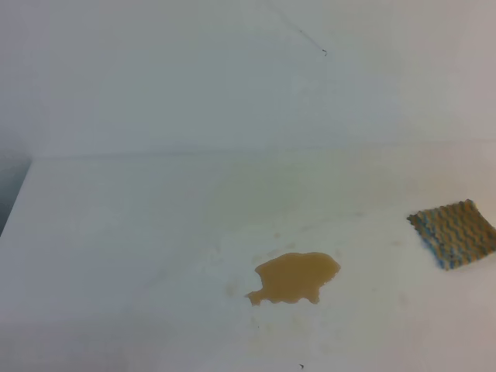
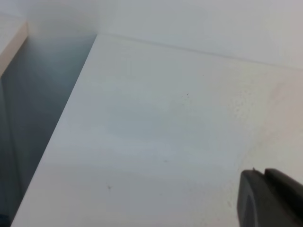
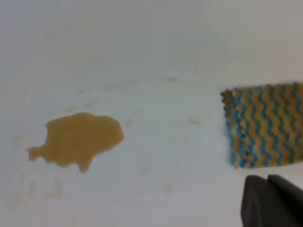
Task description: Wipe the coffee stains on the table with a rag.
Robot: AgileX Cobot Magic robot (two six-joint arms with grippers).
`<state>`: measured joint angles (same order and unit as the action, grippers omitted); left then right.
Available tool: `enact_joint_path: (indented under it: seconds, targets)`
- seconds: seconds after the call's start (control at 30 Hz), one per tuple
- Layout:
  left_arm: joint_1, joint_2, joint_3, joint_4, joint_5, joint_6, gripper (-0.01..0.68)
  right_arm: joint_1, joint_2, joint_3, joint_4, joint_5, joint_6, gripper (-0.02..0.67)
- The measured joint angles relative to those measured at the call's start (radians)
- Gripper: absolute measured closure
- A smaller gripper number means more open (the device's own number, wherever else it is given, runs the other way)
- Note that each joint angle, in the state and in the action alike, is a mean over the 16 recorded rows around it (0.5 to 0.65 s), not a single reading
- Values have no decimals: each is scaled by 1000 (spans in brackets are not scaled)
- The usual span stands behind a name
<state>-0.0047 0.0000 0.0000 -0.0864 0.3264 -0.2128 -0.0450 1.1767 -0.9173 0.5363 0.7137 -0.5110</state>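
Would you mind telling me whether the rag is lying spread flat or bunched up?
Spread flat: the rag lies open on the table, its zigzag stripes running unbroken with no visible fold or hump.

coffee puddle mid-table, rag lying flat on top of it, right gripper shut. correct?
Not quite: the rag lies apart from the coffee puddle, off to its right on the table, as the exterior high view shows. The right gripper is shut.

A smooth white table [image 1: 139,232], matt with a dull sheen, carries faint streaks and pale-brown smears. The coffee stains [image 1: 294,278] sit as a tan-brown liquid puddle with a wet, even surface. The rag [image 1: 452,232] is woven cloth, its blue-and-tan zigzag coarse-textured, its edges frayed. The right gripper [image 3: 273,201] shows dark, matt fingertips that look like plastic.
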Motion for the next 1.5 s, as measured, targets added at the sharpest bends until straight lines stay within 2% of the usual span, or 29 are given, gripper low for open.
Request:
enact_joint_path:
  seconds: [0.17,0.4,0.7,1.0,1.5]
  targets:
    - [0,0,0,0,0,0,674,0,147,-117,-27,86,9,621]
    - [0,0,0,0,0,0,674,17,331,-246,-94,153,52,496]
    - [0,0,0,0,0,0,674,118,533,-331,-334,132,202,354]
    - [0,0,0,0,0,0,674,210,703,-403,-534,122,348,343]
    - [0,0,0,0,0,0,674,221,823,-445,-565,72,375,337]
